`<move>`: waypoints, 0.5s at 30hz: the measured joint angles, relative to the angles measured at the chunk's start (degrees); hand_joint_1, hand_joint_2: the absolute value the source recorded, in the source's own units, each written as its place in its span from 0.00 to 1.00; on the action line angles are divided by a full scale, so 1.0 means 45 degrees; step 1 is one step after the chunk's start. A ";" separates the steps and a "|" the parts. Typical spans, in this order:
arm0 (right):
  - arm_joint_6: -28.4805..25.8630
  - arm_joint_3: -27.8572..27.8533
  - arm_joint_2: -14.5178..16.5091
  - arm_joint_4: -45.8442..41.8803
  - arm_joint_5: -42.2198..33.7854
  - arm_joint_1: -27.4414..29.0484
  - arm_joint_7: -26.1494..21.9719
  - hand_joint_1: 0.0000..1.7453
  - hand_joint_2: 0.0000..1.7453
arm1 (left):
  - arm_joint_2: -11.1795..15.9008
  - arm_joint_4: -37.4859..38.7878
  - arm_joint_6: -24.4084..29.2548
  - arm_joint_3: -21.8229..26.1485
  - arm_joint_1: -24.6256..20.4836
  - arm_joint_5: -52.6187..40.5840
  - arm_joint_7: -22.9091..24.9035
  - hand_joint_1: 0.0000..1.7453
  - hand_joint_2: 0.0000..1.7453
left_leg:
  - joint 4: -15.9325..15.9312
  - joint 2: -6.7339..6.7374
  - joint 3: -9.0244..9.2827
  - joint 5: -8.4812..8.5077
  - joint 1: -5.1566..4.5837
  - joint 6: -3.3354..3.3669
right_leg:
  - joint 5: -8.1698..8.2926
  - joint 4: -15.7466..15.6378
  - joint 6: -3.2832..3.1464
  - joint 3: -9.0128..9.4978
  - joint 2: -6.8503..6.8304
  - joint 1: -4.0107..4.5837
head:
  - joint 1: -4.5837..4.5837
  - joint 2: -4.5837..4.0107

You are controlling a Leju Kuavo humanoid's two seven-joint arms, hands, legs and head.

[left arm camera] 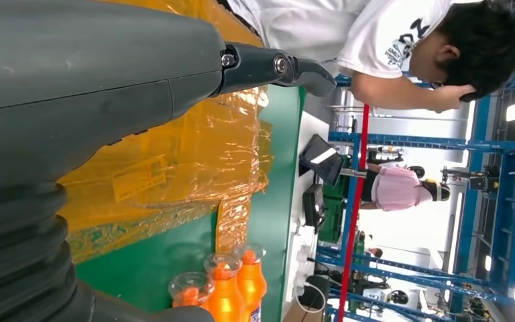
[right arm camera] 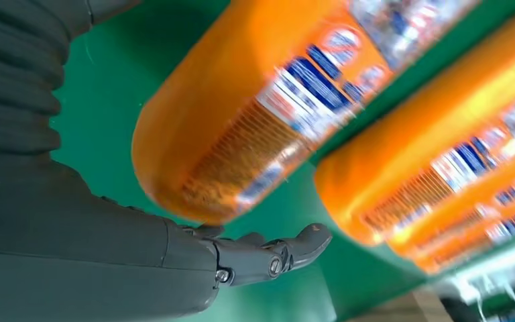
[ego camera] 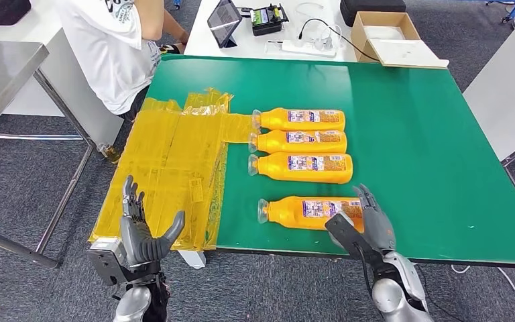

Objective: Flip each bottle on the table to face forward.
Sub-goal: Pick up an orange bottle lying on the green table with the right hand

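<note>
Right hand (ego camera: 369,225), fingers spread, sits at nearest bottle's (ego camera: 305,212) base end.

Bright even light; motion blur on the right wrist's bottles (right arm camera: 255,107).

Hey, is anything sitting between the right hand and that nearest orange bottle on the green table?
Nothing visible. The right hand is already at the base end of the nearest bottle, fingers spread, with only bare green table around. The other three bottles lie farther back.
</note>
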 joint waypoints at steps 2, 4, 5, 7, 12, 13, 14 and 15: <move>0.0273 0.0175 -0.0135 0.0527 -0.0036 -0.0375 0.0069 0.00 1.00 | 0.0000 0.0110 -0.0051 0.0007 -0.0078 -0.0007 0.0013 0.00 1.00 | 0.0000 0.0001 0.0002 0.0001 0.0002 -0.0001 | 0.0000 0.0000 0.0000 0.0000 0.0000 0.0002 | -0.0002 0.0000; 0.0434 0.0339 -0.0235 0.1018 -0.0058 -0.0737 0.0097 0.00 1.00 | 0.0000 0.0216 -0.0070 0.0010 -0.0146 -0.0010 0.0032 0.00 1.00 | 0.0000 0.0002 0.0004 0.0001 0.0004 -0.0001 | 0.0000 0.0001 0.0000 -0.0001 0.0000 0.0003 | -0.0002 0.0000; 0.0470 0.0409 -0.0268 0.1221 -0.0061 -0.0897 0.0101 0.00 1.00 | 0.0000 0.0260 -0.0079 0.0011 -0.0173 -0.0010 0.0038 0.00 1.00 | 0.0000 0.0002 0.0005 0.0002 0.0004 -0.0001 | 0.0000 0.0001 0.0000 0.0000 0.0000 0.0004 | -0.0001 0.0000; 0.0500 0.0521 -0.0318 0.1551 -0.0063 -0.1155 0.0102 0.00 1.00 | 0.0000 0.0329 -0.0090 0.0015 -0.0207 -0.0010 0.0047 0.00 1.00 | 0.0000 0.0002 0.0005 0.0002 0.0004 -0.0001 | 0.0000 0.0001 0.0000 0.0000 0.0000 0.0003 | 0.0001 0.0000; 0.0505 0.0670 -0.0380 0.1971 -0.0062 -0.1484 0.0102 0.00 1.00 | 0.0000 0.0430 -0.0092 0.0022 -0.0227 -0.0010 0.0056 0.00 1.00 | 0.0000 0.0002 0.0005 0.0001 0.0002 0.0000 | -0.0001 0.0000 0.0000 0.0001 0.0000 0.0001 | 0.0001 0.0000; 0.0505 0.0690 -0.0386 0.2018 -0.0062 -0.1515 0.0102 0.00 1.00 | 0.0000 0.0446 -0.0092 0.0023 -0.0229 -0.0010 0.0056 0.00 1.00 | 0.0000 0.0002 0.0005 0.0001 0.0002 0.0000 | -0.0001 0.0000 0.0000 0.0002 0.0000 0.0001 | 0.0001 0.0000; 0.0505 0.0707 -0.0391 0.2055 -0.0062 -0.1540 0.0102 0.00 1.00 | 0.0000 0.0461 -0.0092 0.0024 -0.0231 -0.0010 0.0057 0.00 1.00 | 0.0000 0.0002 0.0006 0.0000 0.0002 0.0000 | 0.0000 -0.0001 0.0000 0.0002 0.0000 0.0001 | 0.0000 0.0000; 0.0505 0.0721 -0.0394 0.2088 -0.0062 -0.1559 0.0102 0.00 1.00 | 0.0000 0.0475 -0.0092 0.0025 -0.0232 -0.0010 0.0058 0.00 1.00 | 0.0000 0.0002 0.0006 0.0001 0.0002 0.0000 | 0.0000 0.0000 0.0000 0.0003 0.0000 0.0001 | 0.0000 0.0000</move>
